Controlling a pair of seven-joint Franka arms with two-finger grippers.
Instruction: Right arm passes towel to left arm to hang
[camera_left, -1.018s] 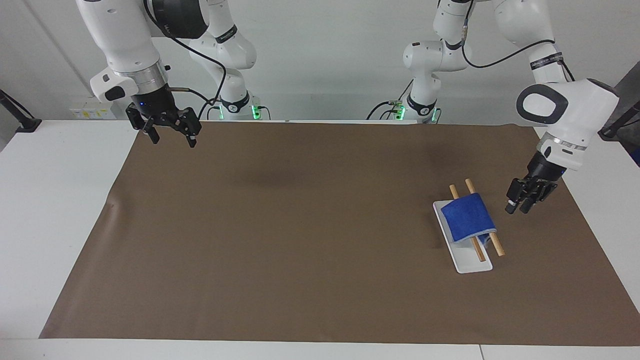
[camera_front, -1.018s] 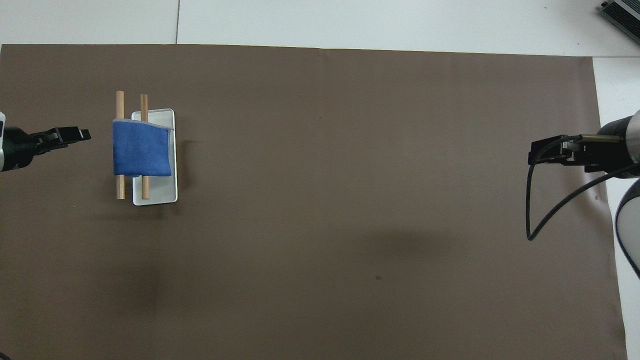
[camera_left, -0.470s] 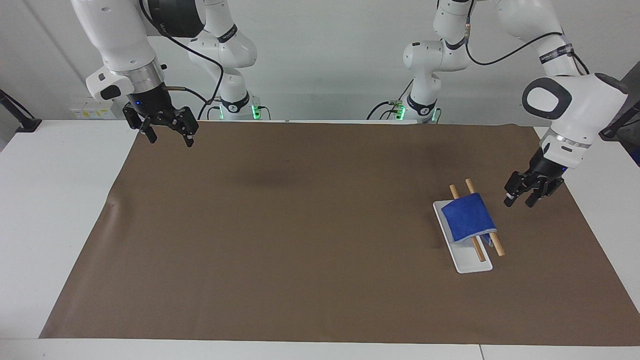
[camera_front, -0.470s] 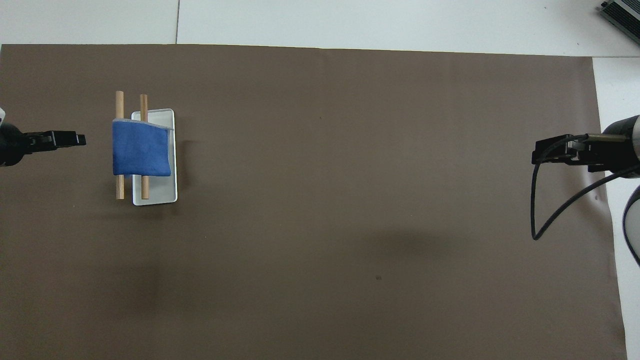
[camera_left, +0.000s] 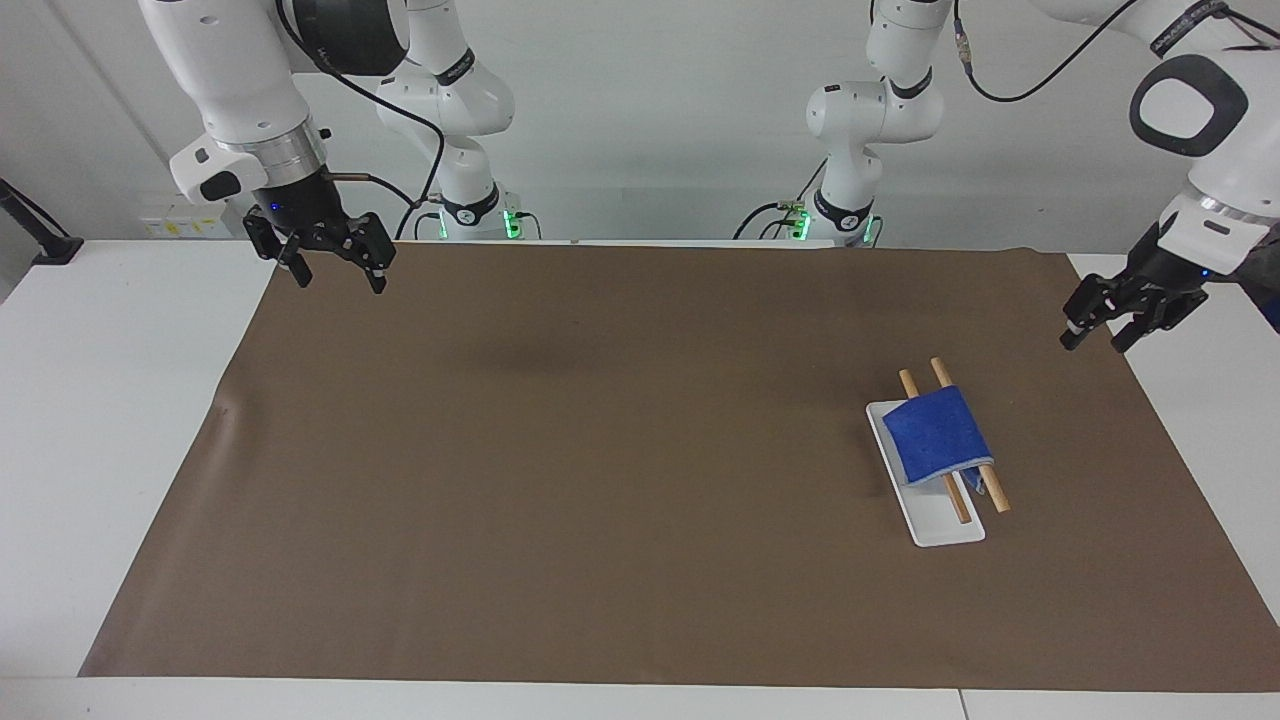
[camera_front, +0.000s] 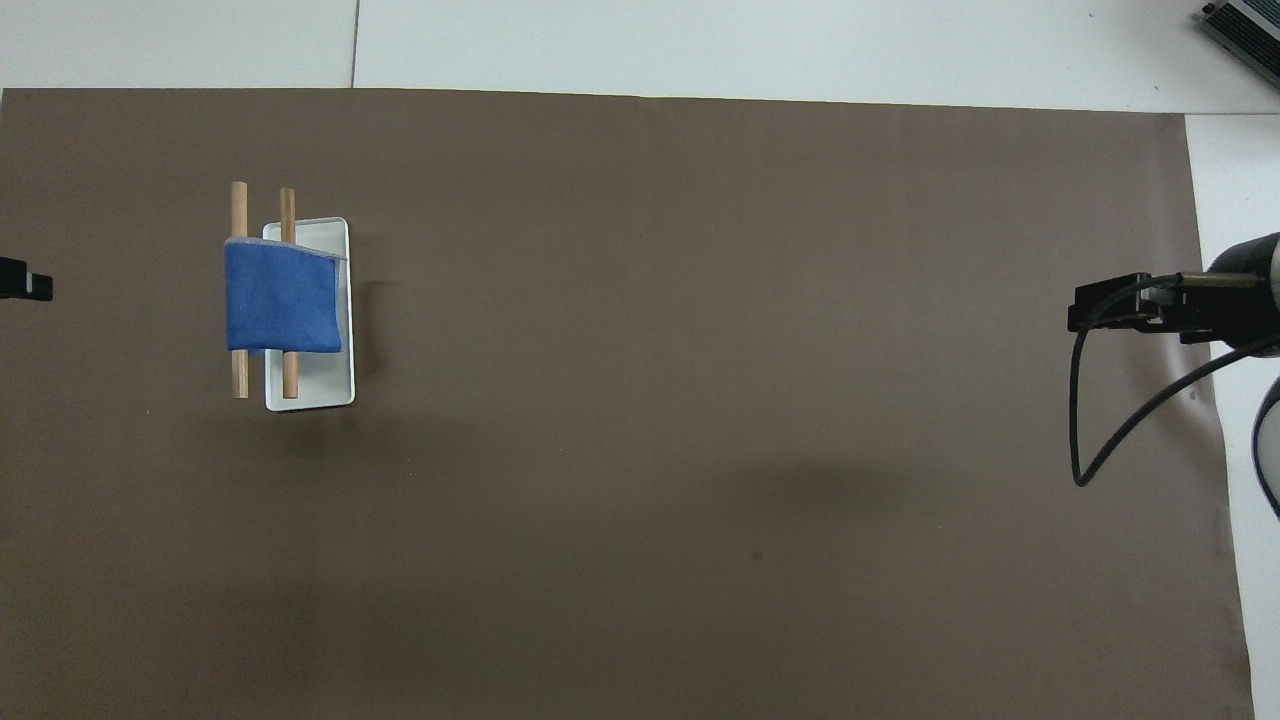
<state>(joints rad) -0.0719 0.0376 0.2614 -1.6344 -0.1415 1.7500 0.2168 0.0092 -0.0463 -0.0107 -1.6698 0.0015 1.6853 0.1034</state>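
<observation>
The bright-blue towel (camera_left: 938, 436) hangs folded over two wooden rods (camera_left: 995, 494) of a small rack with a white base (camera_left: 946, 526), toward the left arm's end of the table. It also shows in the overhead view (camera_front: 284, 310). My left gripper (camera_left: 1092, 342) is open and empty, raised over the brown mat's edge, well apart from the towel; only its tip (camera_front: 28, 287) shows from above. My right gripper (camera_left: 340, 278) is open and empty, raised over the mat's corner at the right arm's end, and shows from above (camera_front: 1085, 307).
A brown mat (camera_left: 600, 450) covers most of the white table (camera_left: 110, 420). A black cable (camera_front: 1085, 440) loops down from the right gripper's wrist. A grey device (camera_front: 1245, 25) sits at the table corner farthest from the robots.
My left gripper has risen and drawn away from the towel toward the left arm's end of the table. My right gripper has barely moved. The towel has stayed on the rods.
</observation>
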